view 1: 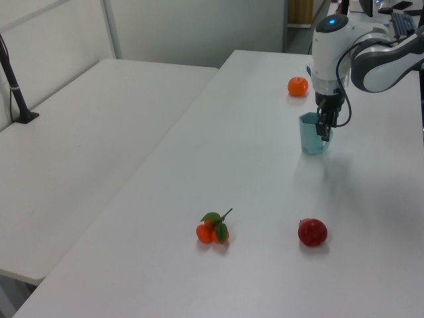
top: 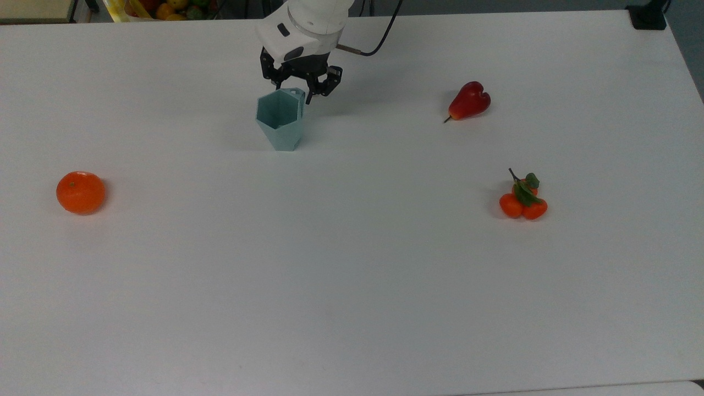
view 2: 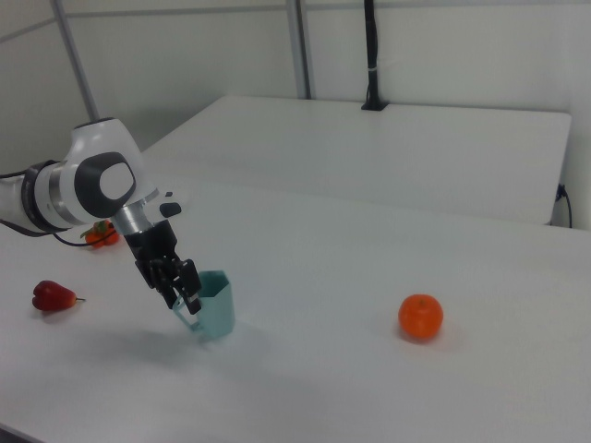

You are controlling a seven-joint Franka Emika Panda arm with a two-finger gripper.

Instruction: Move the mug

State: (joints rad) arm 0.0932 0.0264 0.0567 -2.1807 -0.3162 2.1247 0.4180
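In the top view, the orange [top: 80,192] lies far to the gripper's left, and the mug [top: 280,119], pale teal with a hexagonal rim and angular sides tapering to a small base, stands upright on the white worktop [top: 352,275] just below the gripper [top: 301,91], whose fingers are opening around its handle at the rim. To the gripper's right lie a red fruit [top: 468,101] and a tangerine cluster [top: 523,199], with broad bare worktop toward the near edge. The handle is hidden between the fingers, and the arm is cut off at the top edge.
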